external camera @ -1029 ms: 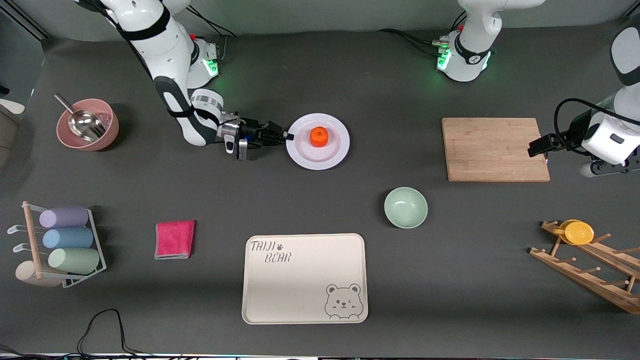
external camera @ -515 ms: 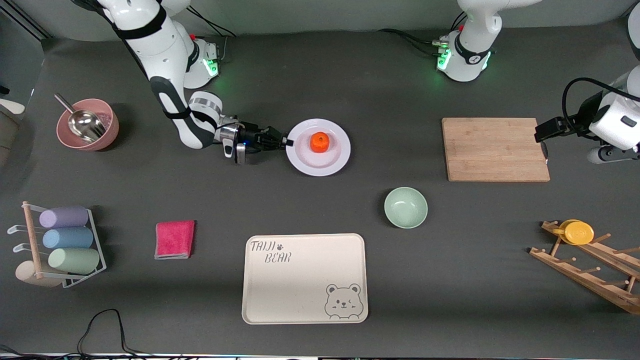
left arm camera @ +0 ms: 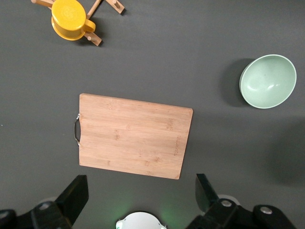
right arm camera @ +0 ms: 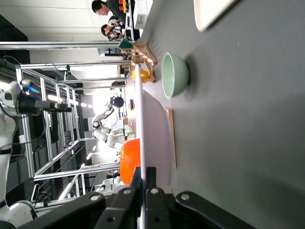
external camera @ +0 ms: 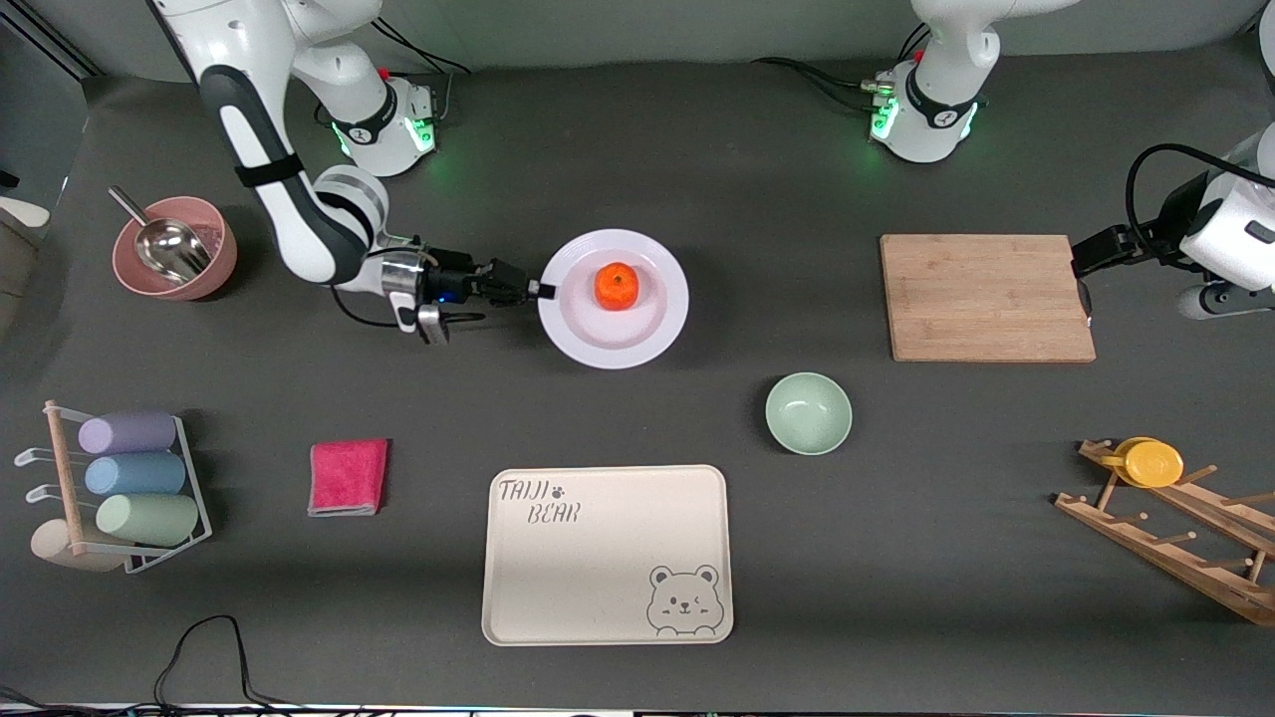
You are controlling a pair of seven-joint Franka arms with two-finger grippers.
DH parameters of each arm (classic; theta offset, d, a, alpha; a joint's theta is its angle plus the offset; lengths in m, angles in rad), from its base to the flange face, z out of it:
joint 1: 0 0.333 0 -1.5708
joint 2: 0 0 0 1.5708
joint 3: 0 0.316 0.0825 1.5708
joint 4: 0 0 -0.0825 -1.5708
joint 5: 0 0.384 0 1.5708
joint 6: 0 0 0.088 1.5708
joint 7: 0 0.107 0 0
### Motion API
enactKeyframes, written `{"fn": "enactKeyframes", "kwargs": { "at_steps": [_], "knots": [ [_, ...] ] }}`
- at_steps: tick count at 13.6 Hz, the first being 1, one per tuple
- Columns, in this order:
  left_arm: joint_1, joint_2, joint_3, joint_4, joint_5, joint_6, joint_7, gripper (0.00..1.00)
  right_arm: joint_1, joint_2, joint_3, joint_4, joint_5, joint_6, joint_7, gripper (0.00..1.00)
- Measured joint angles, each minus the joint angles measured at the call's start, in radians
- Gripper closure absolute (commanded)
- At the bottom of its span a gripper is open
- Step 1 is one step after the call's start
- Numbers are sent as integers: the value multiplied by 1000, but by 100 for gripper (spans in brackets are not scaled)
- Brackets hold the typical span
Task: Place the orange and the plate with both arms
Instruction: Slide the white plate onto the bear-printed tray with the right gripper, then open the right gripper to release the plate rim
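Observation:
The white plate (external camera: 647,329) hangs well above the table, level, with the orange (external camera: 617,285) sitting near its middle. My right gripper (external camera: 545,290) is shut on the plate's rim at the edge toward the right arm's end. In the right wrist view the plate (right arm camera: 141,133) shows edge-on, pinched between the closed fingers of my right gripper (right arm camera: 143,176), with the orange (right arm camera: 129,160) on top. My left gripper (external camera: 1210,299) waits open and holding nothing, high over the table's end by the cutting board. In its wrist view my left gripper (left arm camera: 140,188) has its fingers spread wide.
A wooden cutting board (external camera: 986,297) lies toward the left arm's end. A pale-green bowl (external camera: 808,412) and a beige bear tray (external camera: 608,555) sit nearer the camera than the plate. A pink bowl with a scoop (external camera: 174,247), pink cloth (external camera: 348,476), cup rack (external camera: 120,488) and yellow cup (external camera: 1150,462) stand around.
My right gripper has raised the plate with the orange off the table and drawn it a little toward the right arm's end. The left arm has pulled back slightly.

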Motion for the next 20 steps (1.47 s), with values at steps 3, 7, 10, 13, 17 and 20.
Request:
{"fn": "enactKeyframes", "kwargs": {
  "at_steps": [3,7,10,13,17,20],
  "knots": [
    [1,18,1,19,2,0,0,0,-17,114,-10,163,-11,10,11,100],
    [5,62,7,30,3,3,0,0,-17,370,-43,485,-12,11,20,100],
    [7,69,14,36,4,2,-1,0,-17,553,-86,752,-15,10,94,100],
    [9,73,29,39,4,2,-1,0,-17,703,-111,990,-30,10,161,100],
    [9,80,30,40,4,1,-2,0,-16,809,-115,1095,-48,27,179,100],
    [9,82,30,40,3,2,-3,0,-15,834,-115,1102,-89,79,209,100]
  ]
}}
